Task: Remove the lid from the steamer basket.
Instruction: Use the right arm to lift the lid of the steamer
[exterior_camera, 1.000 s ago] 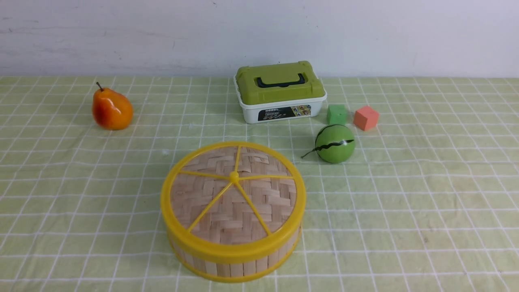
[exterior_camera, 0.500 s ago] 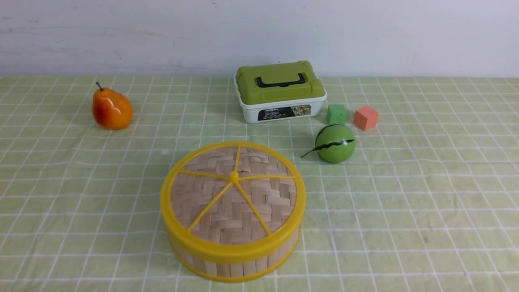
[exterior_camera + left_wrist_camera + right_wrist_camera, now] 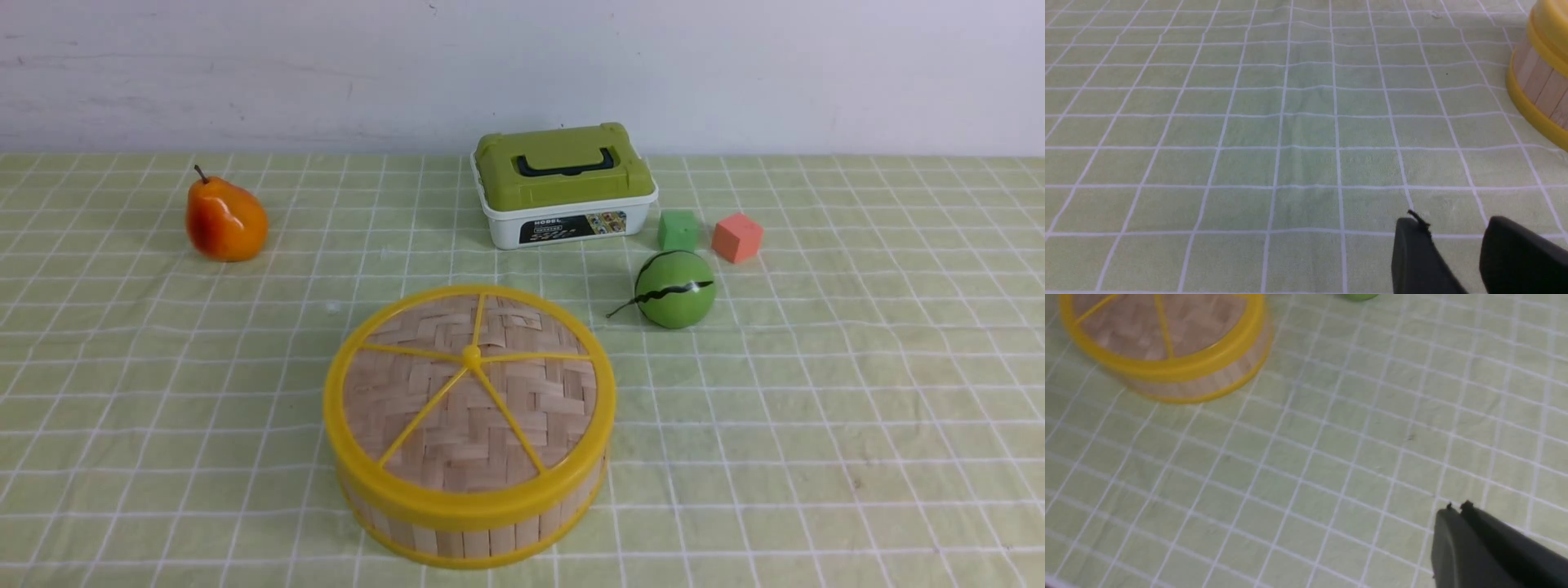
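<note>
Sitting near front centre of green checked cloth surface point(image 3: 816, 408): flat round woven-bamboo lid with yellow rim and spokes point(image 3: 469, 408), seated on round bamboo-slat steamer basket with yellow rims point(image 3: 473, 539). Left jaws: parted by a narrow gap, empty, over bare cloth near basket. Right jaws: pressed together, gripping nothing, well apart from basket. Behind: orange pear point(image 3: 226, 220), white box with green lid point(image 3: 563, 184), green cube point(image 3: 678, 230), salmon cube point(image 3: 736, 237), green striped ball point(image 3: 674, 289).

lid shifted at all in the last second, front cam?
No. The lid sits in the same spot on the steamer basket, same gap to the white box.
</note>
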Available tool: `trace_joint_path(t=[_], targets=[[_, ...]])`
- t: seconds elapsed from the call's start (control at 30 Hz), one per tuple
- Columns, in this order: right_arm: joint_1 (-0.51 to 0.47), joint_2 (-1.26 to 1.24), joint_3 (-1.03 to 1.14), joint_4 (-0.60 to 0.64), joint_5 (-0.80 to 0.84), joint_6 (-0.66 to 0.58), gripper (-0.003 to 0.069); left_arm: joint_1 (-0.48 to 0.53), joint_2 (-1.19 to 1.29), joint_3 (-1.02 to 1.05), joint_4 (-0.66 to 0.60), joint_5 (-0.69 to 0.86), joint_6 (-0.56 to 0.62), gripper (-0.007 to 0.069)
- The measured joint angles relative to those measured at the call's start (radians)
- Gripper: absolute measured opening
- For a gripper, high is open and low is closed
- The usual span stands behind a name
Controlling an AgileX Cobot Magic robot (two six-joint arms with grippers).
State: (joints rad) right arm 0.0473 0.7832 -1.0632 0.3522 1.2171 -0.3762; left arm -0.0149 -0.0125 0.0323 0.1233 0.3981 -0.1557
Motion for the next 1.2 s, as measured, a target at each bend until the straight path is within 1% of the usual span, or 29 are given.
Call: trace_joint_path(t=[0.03, 0.07, 0.1, 0.13, 0.2, 0.23, 0.33, 0.37, 0.4, 0.43, 0.5, 0.57, 0.63, 0.7, 0.77, 0.9, 1.0, 1.07, 1.2], targets=[[0.015, 0.010, -0.015, 0.004, 0.009, -0.003, -0.0022, 0.000, 0.000, 0.000, 0.000, 0.000, 0.000, 0.0239], [0.079, 0.095, -0.074, 0.011, 0.029, -0.022, -0.0022, 0.000, 0.000, 0.000, 0.000, 0.000, 0.000, 0.0239], [0.096, 0.104, -0.088, 0.011, 0.031, -0.024, -0.0022, 0.000, 0.000, 0.000, 0.000, 0.000, 0.000, 0.0239], [0.151, 0.167, -0.135, 0.007, 0.034, -0.031, -0.0020, 0.000, 0.000, 0.000, 0.000, 0.000, 0.000, 0.0239], [0.228, 0.255, -0.199, -0.016, 0.034, -0.024, -0.0013, 0.000, 0.000, 0.000, 0.000, 0.000, 0.000, 0.0239], [0.251, 0.289, -0.218, -0.023, 0.034, -0.011, -0.0011, 0.000, 0.000, 0.000, 0.000, 0.000, 0.000, 0.0239], [0.382, 0.430, -0.311, -0.093, 0.035, 0.055, 0.0000, 0.000, 0.000, 0.000, 0.000, 0.000, 0.000, 0.0239], [0.391, 0.439, -0.317, -0.104, 0.035, 0.059, 0.0000, 0.000, 0.000, 0.000, 0.000, 0.000, 0.000, 0.0239], [0.457, 0.511, -0.363, -0.141, 0.035, 0.089, 0.0004, 0.000, 0.000, 0.000, 0.000, 0.000, 0.000, 0.0239], [0.473, 0.520, -0.375, -0.151, 0.035, 0.092, 0.0005, 0.000, 0.000, 0.000, 0.000, 0.000, 0.000, 0.0239], [0.549, 0.628, -0.447, -0.205, 0.034, 0.124, 0.0012, 0.000, 0.000, 0.000, 0.000, 0.000, 0.000, 0.0239], [0.598, 0.708, -0.512, -0.244, 0.033, 0.138, 0.0023, 0.000, 0.000, 0.000, 0.000, 0.000, 0.000, 0.0239], [0.622, 0.788, -0.588, -0.257, 0.032, 0.152, 0.0049, 0.000, 0.000, 0.000, 0.000, 0.000, 0.000, 0.0239], [0.631, 0.874, -0.661, -0.257, 0.029, 0.156, 0.0097, 0.000, 0.000, 0.000, 0.000, 0.000, 0.000, 0.0239], [0.632, 0.956, -0.722, -0.246, 0.015, 0.161, 0.0160, 0.000, 0.000, 0.000, 0.000, 0.000, 0.000, 0.0239], [0.633, 1.104, -0.838, -0.228, -0.072, 0.213, 0.0340, 0.000, 0.000, 0.000, 0.000, 0.000, 0.000, 0.0239], [0.639, 1.189, -0.895, -0.228, -0.127, 0.247, 0.0433, 0.000, 0.000, 0.000, 0.000, 0.000, 0.000, 0.0239], [0.641, 1.236, -0.915, -0.228, -0.155, 0.258, 0.0461, 0.000, 0.000, 0.000, 0.000, 0.000, 0.000, 0.0239], [0.641, 1.303, -0.919, -0.225, -0.185, 0.263, 0.0465, 0.000, 0.000, 0.000, 0.000, 0.000, 0.000, 0.0239]])
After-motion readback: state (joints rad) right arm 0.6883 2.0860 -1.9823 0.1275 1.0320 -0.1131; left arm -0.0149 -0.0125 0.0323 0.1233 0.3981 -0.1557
